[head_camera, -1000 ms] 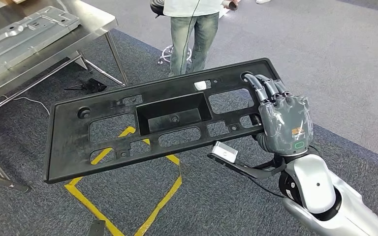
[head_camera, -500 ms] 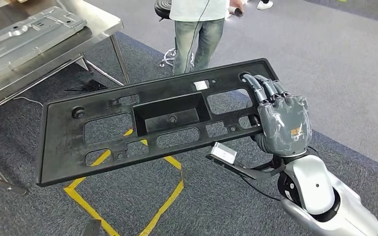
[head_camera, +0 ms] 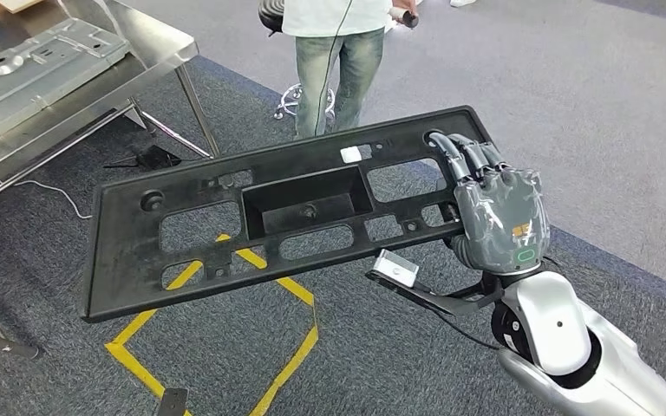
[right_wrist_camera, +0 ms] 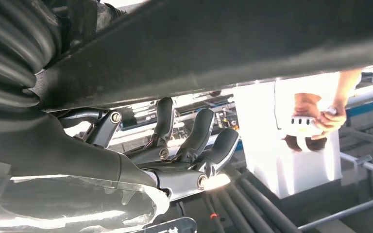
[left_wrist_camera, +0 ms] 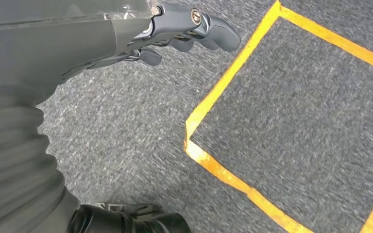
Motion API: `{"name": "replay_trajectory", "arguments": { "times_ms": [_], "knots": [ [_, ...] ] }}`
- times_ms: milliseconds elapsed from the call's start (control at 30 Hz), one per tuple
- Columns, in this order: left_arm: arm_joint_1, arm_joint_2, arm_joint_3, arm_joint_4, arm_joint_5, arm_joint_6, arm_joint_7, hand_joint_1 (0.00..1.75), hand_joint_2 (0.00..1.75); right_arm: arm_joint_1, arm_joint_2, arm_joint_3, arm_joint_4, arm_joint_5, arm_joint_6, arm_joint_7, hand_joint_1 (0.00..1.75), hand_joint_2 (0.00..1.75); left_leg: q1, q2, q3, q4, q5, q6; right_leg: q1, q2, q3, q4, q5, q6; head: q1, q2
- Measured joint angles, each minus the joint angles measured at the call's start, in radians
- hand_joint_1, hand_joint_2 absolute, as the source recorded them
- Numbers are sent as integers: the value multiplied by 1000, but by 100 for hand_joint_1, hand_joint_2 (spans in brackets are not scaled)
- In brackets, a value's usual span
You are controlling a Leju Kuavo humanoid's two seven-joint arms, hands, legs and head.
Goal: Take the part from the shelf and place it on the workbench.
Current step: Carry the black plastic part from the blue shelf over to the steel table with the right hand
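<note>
The part is a long black plastic panel (head_camera: 260, 221) with several cut-outs and a recessed box in its middle. It hangs level in the air above the carpet, and my right hand (head_camera: 496, 217) grips its right end, with the fingertips at the round hole near the far right corner. In the right wrist view the panel's dark underside (right_wrist_camera: 223, 43) runs across, with the fingers (right_wrist_camera: 194, 141) curled beneath it. The steel workbench (head_camera: 152, 48) stands at the far left. My left hand (left_wrist_camera: 189, 26) hangs over the carpet, its fingers loosely extended and holding nothing.
A pressed sheet-metal part (head_camera: 35, 56) lies on the workbench. A person in jeans (head_camera: 329, 65) stands beyond the panel beside a stool base (head_camera: 290, 108). Yellow tape (head_camera: 225, 338) marks a square on the grey carpet. Cables (head_camera: 147, 159) lie under the workbench.
The whole picture has shifted a little, so the camera has moved. The panel stays in my right hand, and its free left end has swung slightly to the right.
</note>
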Motion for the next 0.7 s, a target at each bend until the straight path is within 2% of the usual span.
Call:
{"name": "replay_trajectory", "arguments": {
  "times_ms": [33,67,100,133,200,267,333,400,467,533,567,600,633,700],
  "knots": [
    [1,0,0,0,-2,0,0,0,175,0,0,0,0,0,0,0,175,175,1,0,-40,49,-21,-2,1,0,8,0,-6,-1,0,0],
    [2,0,0,0,-3,0,0,0,175,1,0,0,0,0,0,0,175,175,2,0,-71,76,-37,-2,3,1,17,0,-13,-2,0,0],
    [3,0,0,1,-4,0,1,0,175,1,0,0,0,0,0,0,175,175,2,0,-84,68,-35,0,4,1,28,0,-20,-2,-1,0],
    [3,0,0,1,-4,2,4,0,175,1,0,0,0,0,0,0,175,175,2,0,-82,31,-11,4,5,2,39,0,-27,-1,-1,0],
    [3,0,1,1,-2,15,19,0,175,0,0,0,0,-4,1,0,175,175,-1,-1,-52,-90,89,16,7,3,58,-1,-41,1,0,0],
    [2,0,3,1,1,46,48,0,175,-2,0,0,1,-15,-1,0,175,175,-8,-2,-31,-168,152,28,7,5,66,-4,-50,8,0,0],
    [2,0,7,1,2,72,71,0,175,-3,0,0,2,-27,-3,0,175,175,-14,-4,-25,-180,157,36,5,8,69,-8,-57,21,-1,0],
    [1,0,10,1,3,82,80,0,175,-3,0,0,2,-33,-6,0,175,175,-12,-2,-11,-195,166,44,3,7,69,1,-70,30,-1,0],
    [-2,-1,15,1,2,86,85,0,175,-5,1,0,2,-39,-11,0,175,175,-8,-1,1,-208,168,52,3,5,36,72,-112,34,0,0],
    [-4,-1,20,1,2,88,87,0,175,-5,1,0,2,-48,-15,0,175,175,-10,-2,3,-208,164,59,4,5,-34,197,-163,37,0,0],
    [-3,-1,21,1,2,89,87,0,175,-3,1,0,2,-52,-17,0,175,175,-10,-2,4,-206,161,60,3,5,-65,242,-171,39,-1,0],
    [-3,-1,22,1,1,90,87,0,175,-2,1,0,2,-54,-17,0,175,175,-11,-2,4,-203,157,60,2,4,-80,254,-159,41,-1,0],
    [-2,-1,23,1,1,90,87,0,175,-2,1,0,2,-55,-18,0,175,175,-10,-3,5,-199,152,58,2,4,-75,228,-129,42,-1,0],
    [-1,-2,25,2,0,91,88,0,175,-2,1,0,2,-55,-18,0,175,175,-10,-7,6,-186,142,52,2,7,-26,105,-55,40,0,0]
  ]
}}
